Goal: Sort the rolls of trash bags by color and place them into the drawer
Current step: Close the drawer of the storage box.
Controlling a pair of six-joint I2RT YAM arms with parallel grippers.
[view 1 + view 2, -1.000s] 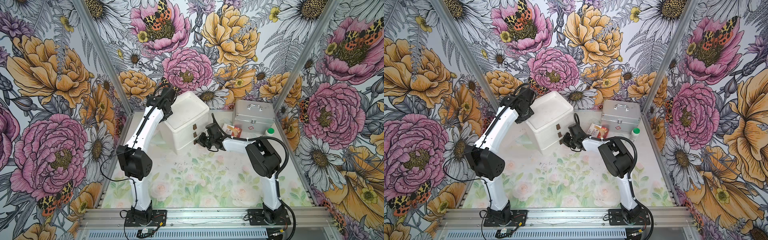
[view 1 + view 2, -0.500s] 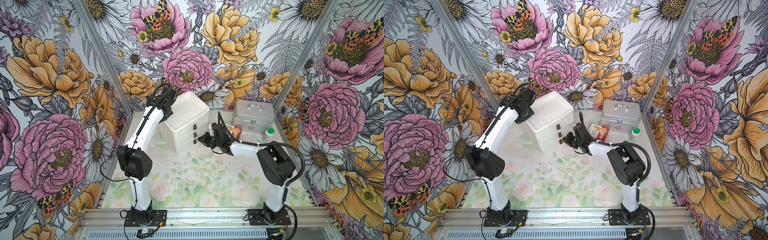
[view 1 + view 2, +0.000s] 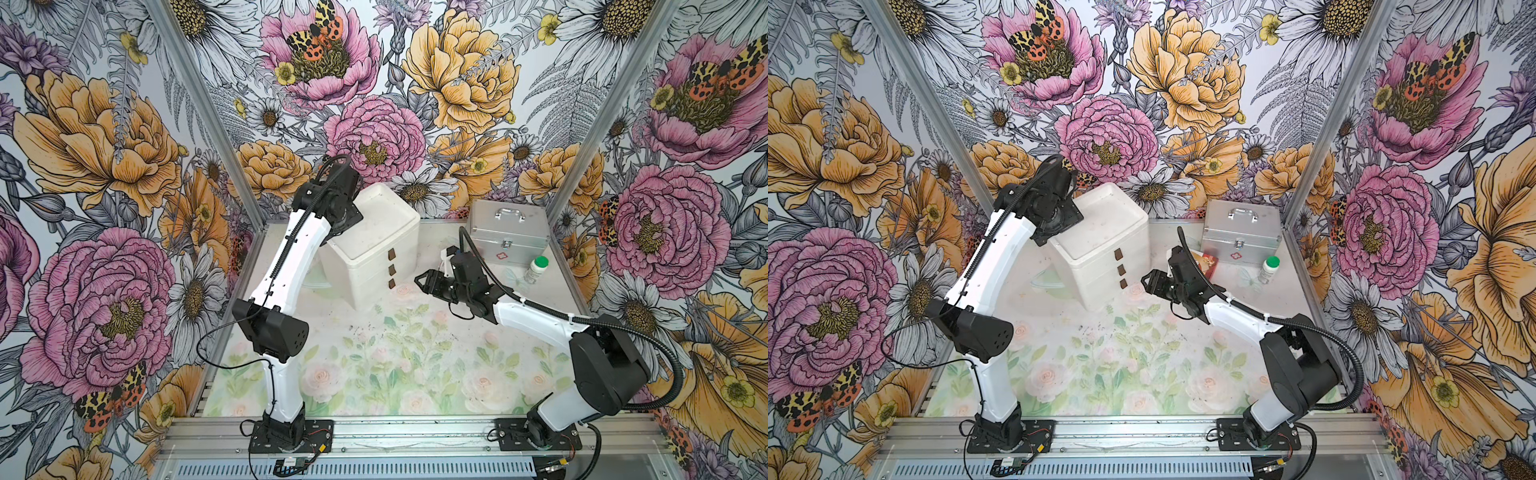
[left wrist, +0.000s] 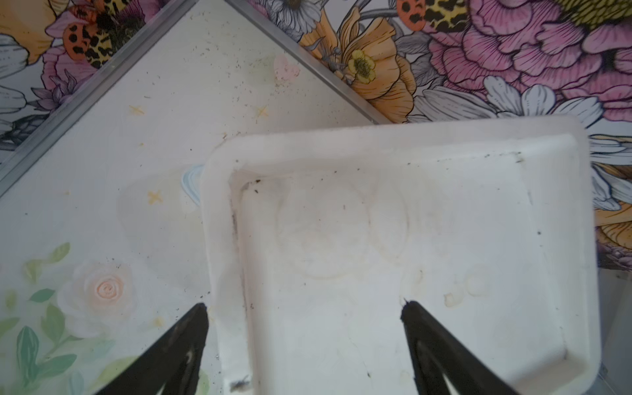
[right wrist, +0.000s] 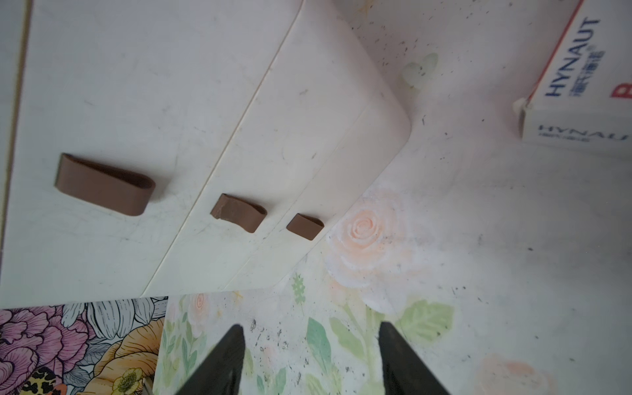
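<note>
Left pincer (image 4: 304,303) spread wide — above drawer unit (image 4: 376,143), top speckled

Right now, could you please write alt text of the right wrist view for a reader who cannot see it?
A white drawer unit fills much of the view, its three drawers looking shut, each with a brown loop handle. The open right claw hovers empty above the floral table mat, and a white HYNAUT box lies nearby.

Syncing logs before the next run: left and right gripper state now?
Left gripper: open, holding nothing, above the white plastic drawer cabinet.
Right gripper: open, holding nothing.
</note>
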